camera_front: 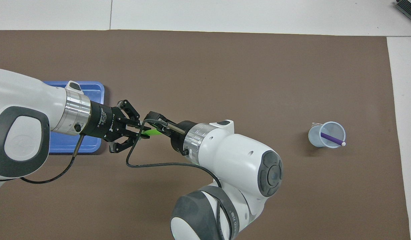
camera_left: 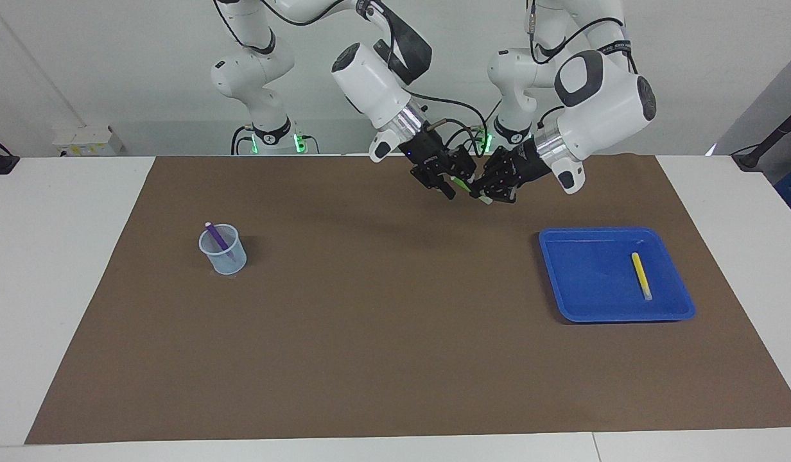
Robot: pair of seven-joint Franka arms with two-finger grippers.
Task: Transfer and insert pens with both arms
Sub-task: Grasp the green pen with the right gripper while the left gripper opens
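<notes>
Scene: we see a white surface [camera_left: 68, 269] covered by a brown mat [camera_left: 395, 333], with two white arms meeting in the air at the upper centre of the facing frame.

Left end effector [camera_left: 484, 190]: we find it just right of centre near the top of the facing frame, over the mat. Its fingertips are pressed together on the green pen.

Green pen [camera_front: 150, 133]: we see it held aloft between the two end effectors, tilted, left of centre in the overhead frame. Its whitish end pokes out below the left one in the facing frame.

Right end effector [camera_left: 455, 185]: it sits at the pen's free end, just left of the other. Its fingers stand on either side of the pen; we cannot tell whether they touch it.

Purple pen [camera_left: 217, 237]: it leans inside the clear cup [camera_left: 223, 251], at the left middle of the facing frame, with its whitish tip above the rim.

Yellow pen [camera_left: 641, 275]: it lies flat in the blue tray [camera_left: 582, 282], at the right middle of the facing frame.
</notes>
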